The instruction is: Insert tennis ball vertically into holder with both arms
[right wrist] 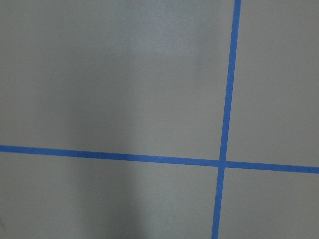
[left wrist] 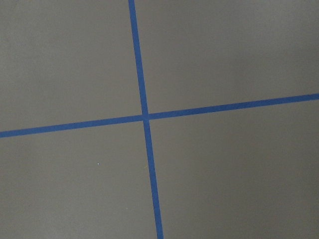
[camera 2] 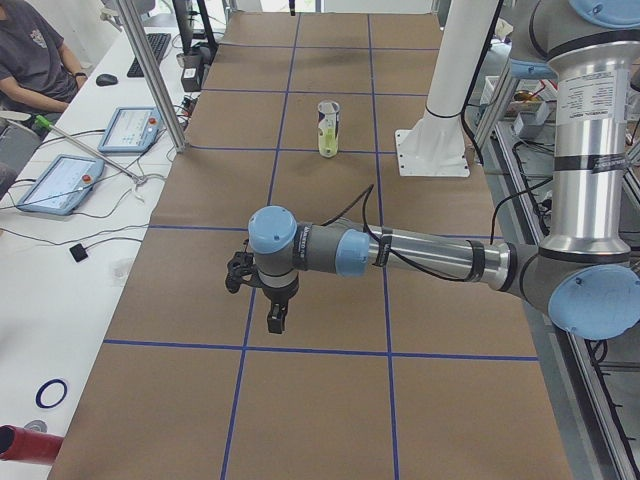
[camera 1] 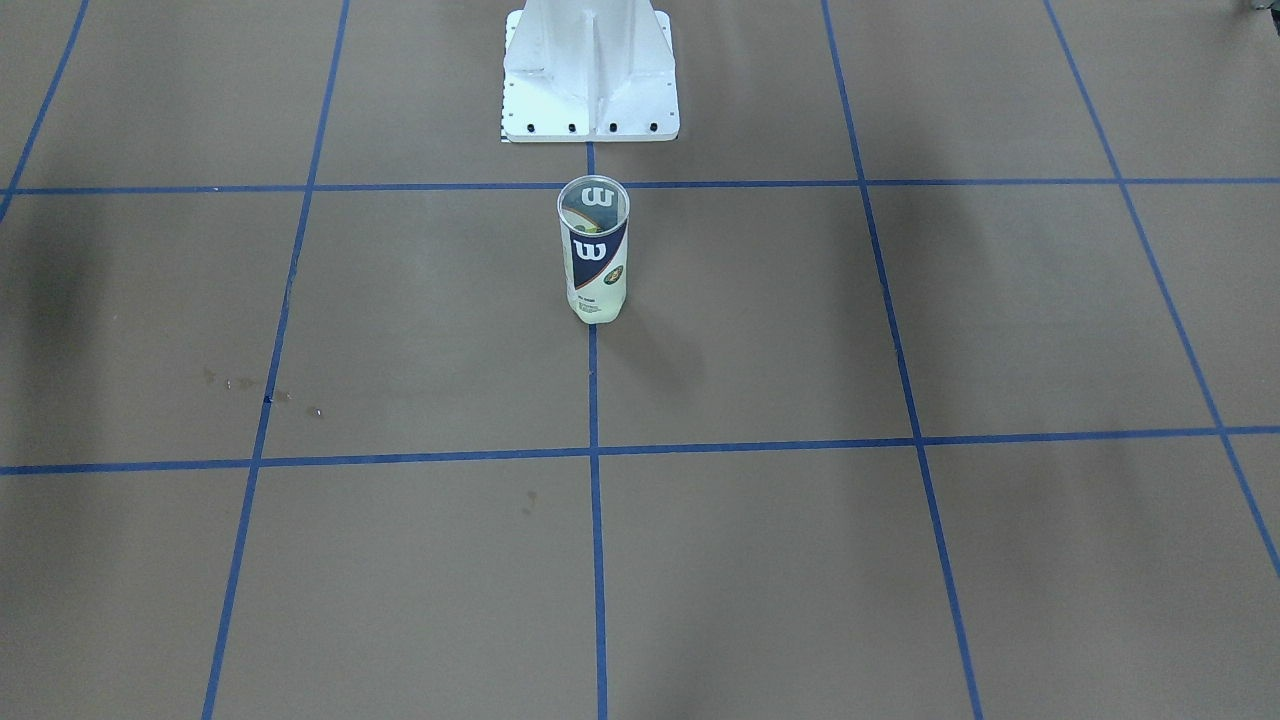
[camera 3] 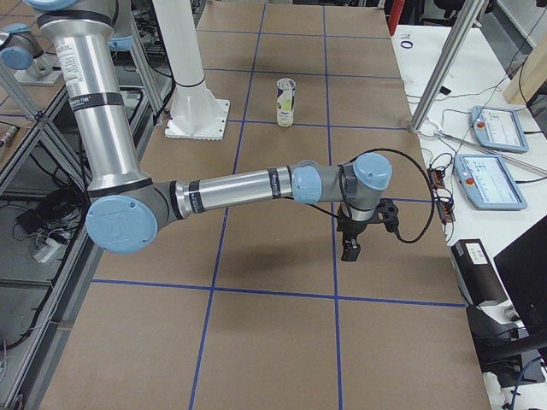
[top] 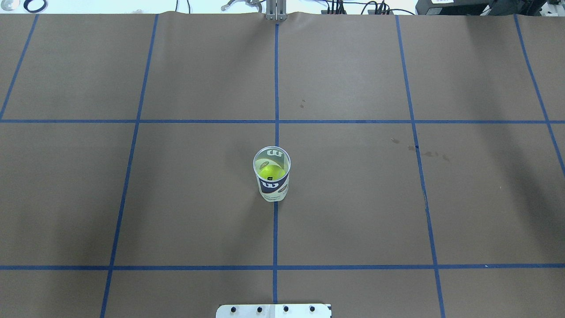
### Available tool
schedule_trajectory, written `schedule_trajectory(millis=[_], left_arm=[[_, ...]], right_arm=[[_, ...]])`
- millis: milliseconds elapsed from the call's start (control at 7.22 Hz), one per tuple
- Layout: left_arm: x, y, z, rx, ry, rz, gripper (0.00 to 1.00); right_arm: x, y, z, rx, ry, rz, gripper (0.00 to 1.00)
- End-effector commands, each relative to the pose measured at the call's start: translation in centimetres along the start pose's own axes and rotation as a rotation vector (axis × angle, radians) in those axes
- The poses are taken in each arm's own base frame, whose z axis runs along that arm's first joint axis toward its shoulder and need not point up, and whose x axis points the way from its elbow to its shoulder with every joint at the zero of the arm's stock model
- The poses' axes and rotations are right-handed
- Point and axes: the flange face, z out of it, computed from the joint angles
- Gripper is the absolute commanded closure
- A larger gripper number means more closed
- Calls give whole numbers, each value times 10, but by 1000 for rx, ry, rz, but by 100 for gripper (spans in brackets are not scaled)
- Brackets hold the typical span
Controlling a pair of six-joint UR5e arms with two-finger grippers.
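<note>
Inside the holder (top: 274,186), overhead: tennis ball (top: 270,171)

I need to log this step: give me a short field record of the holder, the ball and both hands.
holder: clear Wilson can, upright, top open, on the blue tape line at the middle of the table
tennis ball: yellow-green, inside the holder, below its rim
left hand: above bare table, well away from the holder, nothing seen in it; open or shut cannot be told
right hand: likewise, at the other end
wrist views: only table cover and tape
task state: ball appears to be in
</note>
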Motion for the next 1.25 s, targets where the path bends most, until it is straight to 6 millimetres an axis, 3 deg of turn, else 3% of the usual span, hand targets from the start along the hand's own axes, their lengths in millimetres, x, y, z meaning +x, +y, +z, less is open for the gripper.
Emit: schedule_trajectory(millis=[0, 139, 277, 693, 1108], left_arm=[[-2, 15, 6, -17, 36, -22, 0], [-4, 20, 10, -24, 34, -24, 0], [3, 21, 2, -7, 41, -16, 0], [-2, 17, 14, -33, 76, -76, 0], [1, 17, 10, -25, 81, -71, 0]], right_arm=[[9, 4, -8, 11, 3, 7, 1], [12, 9, -5, 6, -2, 9, 1], [13, 16, -2, 4, -6, 8, 1], [7, 46, -9, 22, -9, -9, 1], [9, 60, -7, 20, -9, -5, 1]])
